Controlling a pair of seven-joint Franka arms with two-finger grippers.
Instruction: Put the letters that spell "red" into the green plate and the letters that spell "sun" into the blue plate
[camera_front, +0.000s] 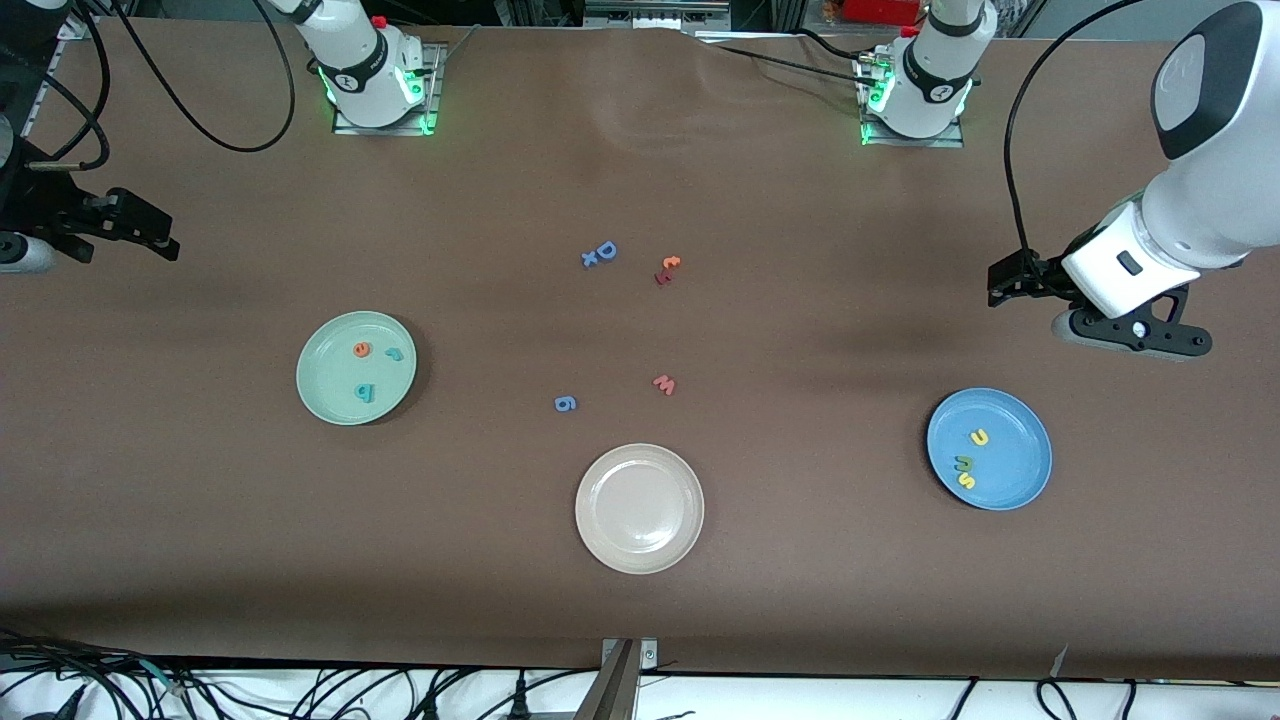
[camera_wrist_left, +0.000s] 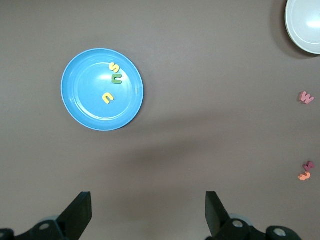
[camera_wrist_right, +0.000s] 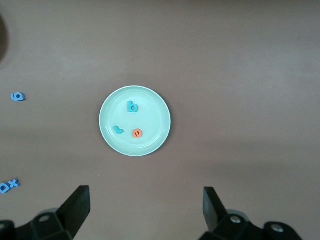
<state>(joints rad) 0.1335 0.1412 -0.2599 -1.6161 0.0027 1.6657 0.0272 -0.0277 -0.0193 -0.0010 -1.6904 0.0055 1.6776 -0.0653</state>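
The green plate lies toward the right arm's end and holds an orange "e", a teal "r" and a teal "d". The blue plate lies toward the left arm's end with a yellow "u", an olive "n" and a yellow "s" in it. My left gripper hangs open over bare table near the blue plate, holding nothing. My right gripper is open too, high over the table near the green plate.
A beige-white plate sits mid-table, nearest the front camera. Loose letters lie around the middle: a blue "D" with a small "x", an orange and dark red pair, a pink "w" and a blue "g".
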